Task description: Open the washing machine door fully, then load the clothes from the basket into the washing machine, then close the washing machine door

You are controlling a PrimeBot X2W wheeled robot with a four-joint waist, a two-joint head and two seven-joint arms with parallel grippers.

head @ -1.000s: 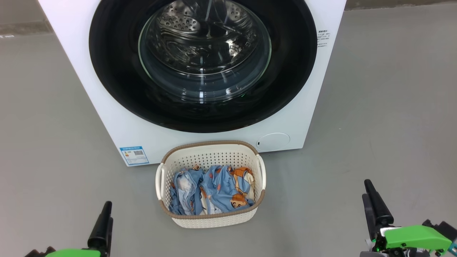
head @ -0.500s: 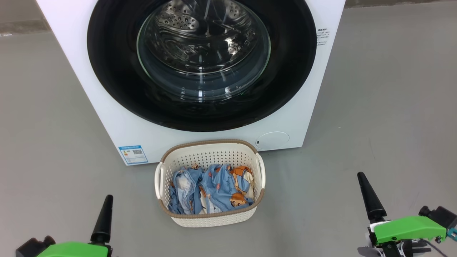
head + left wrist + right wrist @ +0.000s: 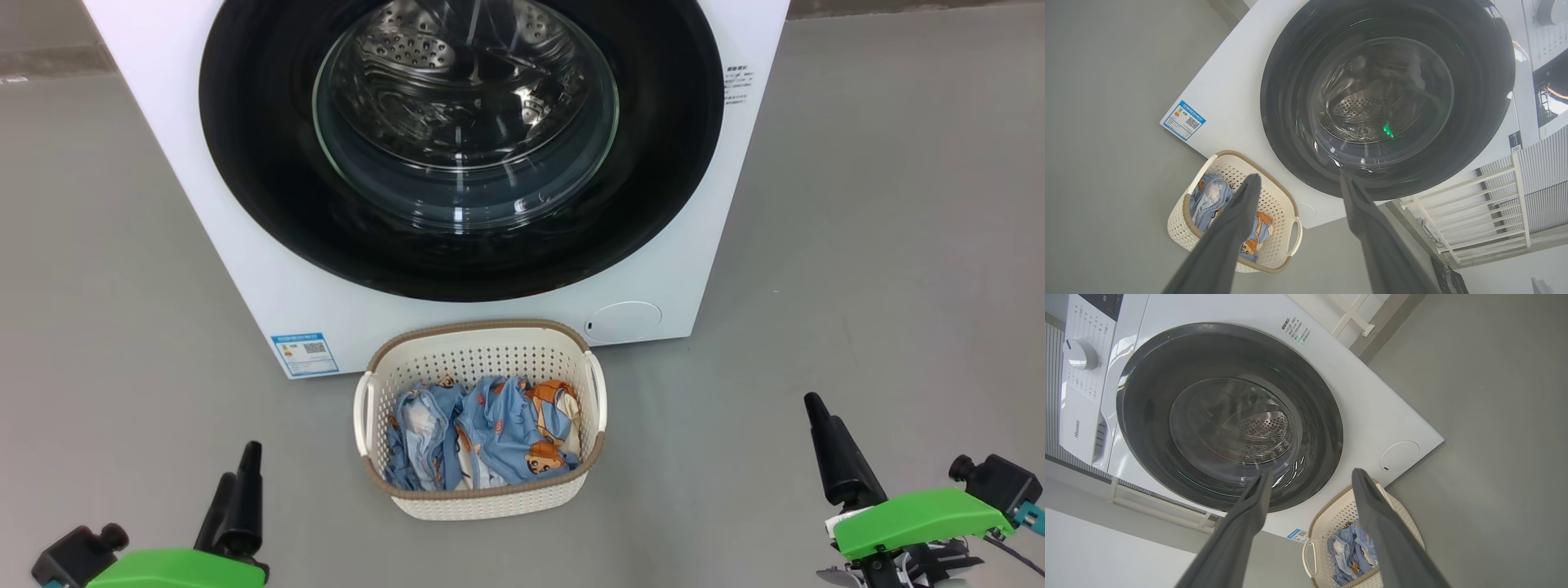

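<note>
The washing machine (image 3: 245, 245) stands straight ahead, white and boxy. The washing machine door (image 3: 261, 163) lies flush against its front, black rim around a clear glass bowl, with the steel drum showing through. On the floor in front sits the basket (image 3: 482, 339), holding the clothes (image 3: 498, 429), light blue with orange bears. My left gripper (image 3: 237, 472) hovers open at the lower left, short of the basket. My right gripper (image 3: 823, 420) hovers open at the lower right. In the wrist views the left gripper (image 3: 1299, 177) and the right gripper (image 3: 1312, 473) show spread fingers with nothing between them.
Grey floor (image 3: 857, 245) spreads on both sides of the machine. A blue label sticker (image 3: 304, 353) and a small round flap (image 3: 623, 321) mark its lower front. The control dial (image 3: 1079, 353) sits at its top. A white slatted rack (image 3: 1474, 204) stands beside the machine.
Both grippers have risen slightly in the head view. The right one has also drifted left, and both wrists have rolled. Door, basket and clothes are unchanged.
</note>
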